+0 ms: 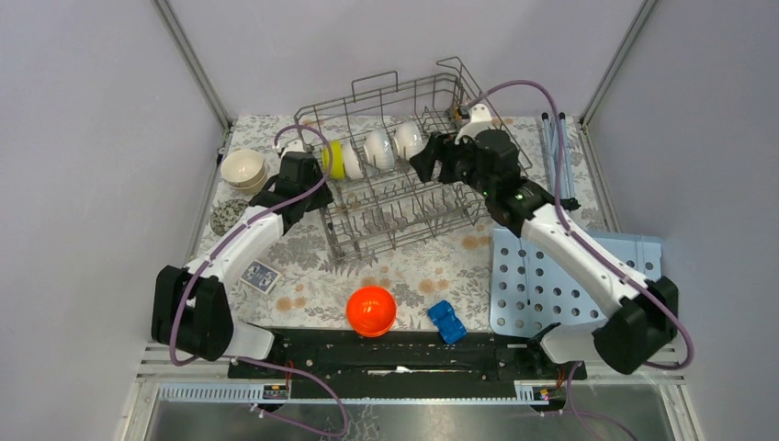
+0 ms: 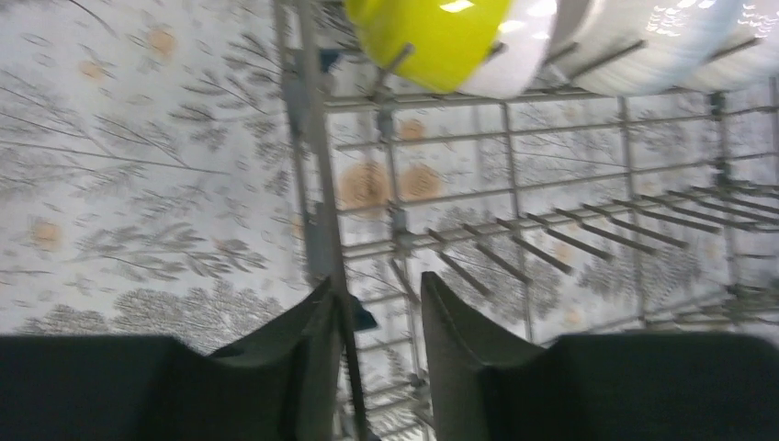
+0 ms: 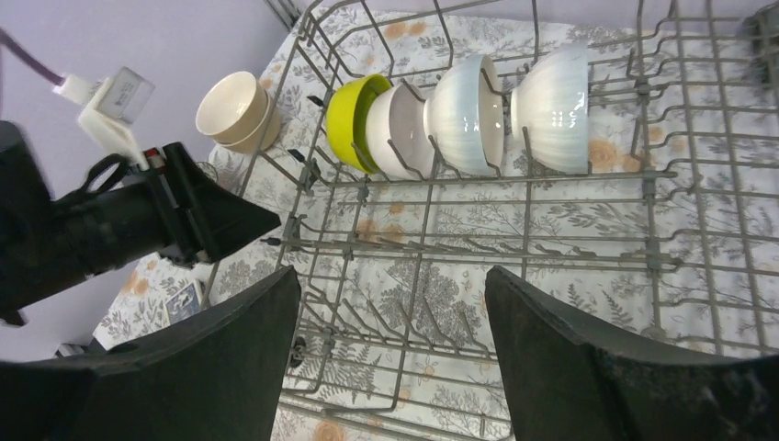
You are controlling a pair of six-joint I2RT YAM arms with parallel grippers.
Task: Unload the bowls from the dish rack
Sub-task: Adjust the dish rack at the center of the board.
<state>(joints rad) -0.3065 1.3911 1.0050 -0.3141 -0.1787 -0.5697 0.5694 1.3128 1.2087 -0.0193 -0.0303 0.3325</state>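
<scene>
Bowls point(image 3: 459, 110) stand on edge, rowed along the dish rack's point(image 1: 397, 209) length; left fingers point(image 2: 276, 372) slightly apart, right fingers point(image 3: 570, 363) wide.

Along the bottom edge, left gripper point(image 2: 377, 344): two dark fingers point(image 2: 294, 367) parted, with an upright wire of the dish rack point(image 2: 315, 184) between them, close against one. At the top, propped on edge in the rack, yellow-green bowl point(image 2: 427, 32) against a white bowl point(image 2: 519, 55). Underneath, flowered tablecloth point(image 2: 138, 165).

Left arm point(image 1: 241, 241) and right arm point(image 1: 588, 262) both reach forward, angled inward. Left tool point(image 2: 377, 289): jaws narrowly parted. Right tool point(image 3: 390, 276): jaws spread wide, tilted downward.
</scene>
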